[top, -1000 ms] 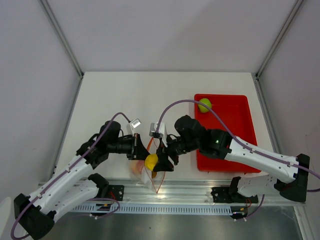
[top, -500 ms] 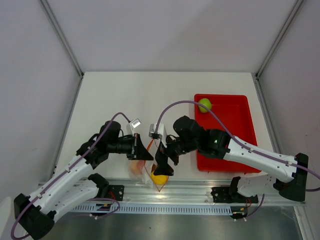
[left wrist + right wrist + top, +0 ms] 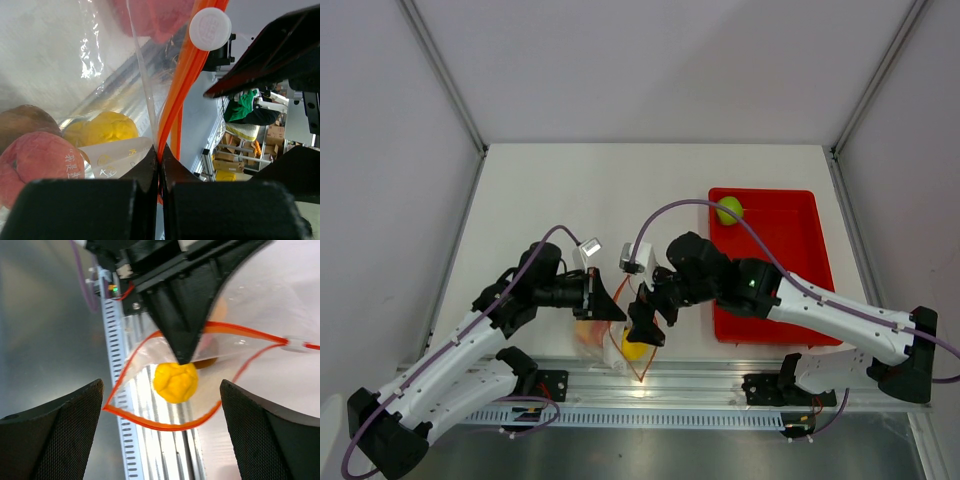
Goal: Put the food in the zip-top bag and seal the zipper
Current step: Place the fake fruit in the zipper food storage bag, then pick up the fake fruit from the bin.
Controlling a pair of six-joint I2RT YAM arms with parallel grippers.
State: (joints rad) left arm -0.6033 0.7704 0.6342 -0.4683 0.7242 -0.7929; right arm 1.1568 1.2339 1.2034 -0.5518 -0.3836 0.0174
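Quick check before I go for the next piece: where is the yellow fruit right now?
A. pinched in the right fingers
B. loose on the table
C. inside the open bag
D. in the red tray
C: in the right wrist view the yellow fruit sits inside the zip-top bag, past its open zipper, while the right fingers stand apart and empty.

The bag gapes wide, its zipper looped open directly under the spread right claw. The left claw, pinching the zipper, juts over one rim; a yellow fruit sits just inside. A tray stands right of the bag.
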